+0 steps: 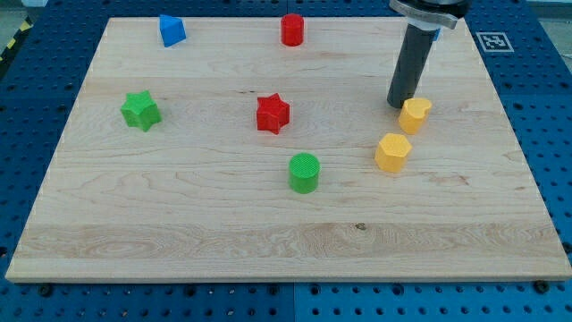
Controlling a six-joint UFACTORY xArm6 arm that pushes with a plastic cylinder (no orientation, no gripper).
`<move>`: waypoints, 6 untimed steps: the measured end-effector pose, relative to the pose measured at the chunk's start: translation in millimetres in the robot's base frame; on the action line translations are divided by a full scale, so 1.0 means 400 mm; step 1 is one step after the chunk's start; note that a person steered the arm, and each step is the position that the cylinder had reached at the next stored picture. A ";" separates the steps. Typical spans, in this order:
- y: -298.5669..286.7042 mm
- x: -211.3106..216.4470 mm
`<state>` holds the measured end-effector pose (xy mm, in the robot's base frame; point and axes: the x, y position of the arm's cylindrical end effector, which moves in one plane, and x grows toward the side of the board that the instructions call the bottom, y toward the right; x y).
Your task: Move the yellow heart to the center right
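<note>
Camera view: my tip (399,105) sat touching the yellow heart (415,114) at its 10 o'clock. No fingers on this rig, just the rod. Heart was already around 3 o'clock on the tabletop (179,224), right of centre; probably a short push rightward left. No readable writing; only a fiducial marker (492,41).
</note>
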<state>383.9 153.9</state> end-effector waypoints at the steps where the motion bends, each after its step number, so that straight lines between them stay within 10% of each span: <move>1: -0.097 0.020; 6: -0.026 0.104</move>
